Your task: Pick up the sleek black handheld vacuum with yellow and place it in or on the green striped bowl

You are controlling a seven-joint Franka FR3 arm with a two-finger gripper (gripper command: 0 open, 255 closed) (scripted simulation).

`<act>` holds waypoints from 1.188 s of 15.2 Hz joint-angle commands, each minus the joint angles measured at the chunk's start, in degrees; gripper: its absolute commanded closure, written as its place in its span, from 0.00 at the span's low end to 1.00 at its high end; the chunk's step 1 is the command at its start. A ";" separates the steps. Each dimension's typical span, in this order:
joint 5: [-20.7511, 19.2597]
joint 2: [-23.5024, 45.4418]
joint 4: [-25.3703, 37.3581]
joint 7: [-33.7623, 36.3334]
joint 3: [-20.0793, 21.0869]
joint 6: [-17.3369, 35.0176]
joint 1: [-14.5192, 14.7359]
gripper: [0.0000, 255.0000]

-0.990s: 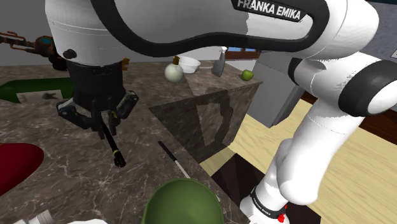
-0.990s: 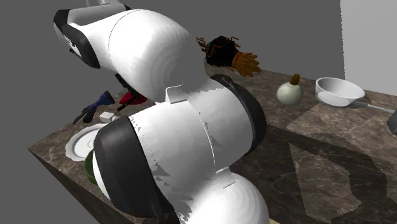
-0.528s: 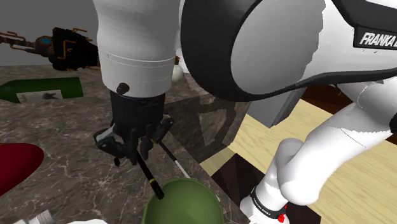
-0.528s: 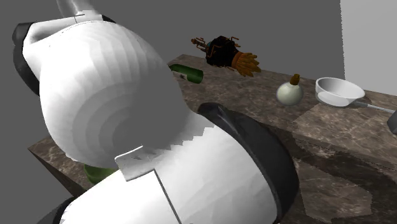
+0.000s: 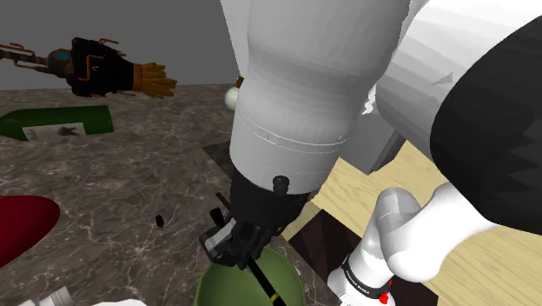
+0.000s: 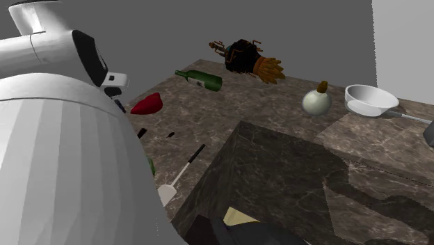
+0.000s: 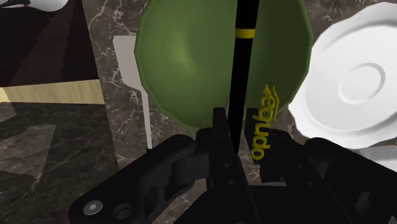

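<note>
1. The vacuum (image 7: 243,70), a slim black stick with a yellow band, hangs from my gripper (image 7: 234,137) directly over the hollow of the green bowl (image 7: 184,63). I cannot tell whether its tip touches the bowl yet.
2. The fingers are nearly closed, clamped on the stick's upper end, and nothing else is in them.
3. A second ago I had the stick dangling over bare counter, well short of the bowl. Half a second ago its tip had reached the bowl's rim. Now the whole hand has swung across and sits above the bowl.
4. I judge the carry is done. What remains is a short descent and opening the fingers, so the stick drops inside and does not tip over the rim.
5. Just beside the bowl lie a white plate (image 7: 356,83) on one side and a white spatula (image 7: 130,70) on the other. A loose release could knock either one.
6. Farther out, the dark marbled counter (image 5: 113,187) carries several things:
   - a red object (image 5: 22,222)
   - a green bottle (image 5: 61,122) lying flat
   - a dark broom-like thing (image 5: 104,69)
   - a pale round gourd (image 6: 316,101)
   - a white pan (image 6: 368,97)
   None of them has moved.
7. Behind the counter stands a plain grey wall (image 6: 306,28), and pale wooden floor (image 5: 486,226) shows past the counter's edge beside the stand.
</note>
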 commanded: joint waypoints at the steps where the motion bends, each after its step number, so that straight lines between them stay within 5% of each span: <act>1: 1.62 -3.06 -2.12 0.82 0.04 -0.69 1.47 1.00; 10: 2.89 -3.83 -9.90 0.63 1.48 6.43 2.20 1.00; 18: 2.90 -3.83 -9.90 0.63 1.48 6.43 2.19 1.00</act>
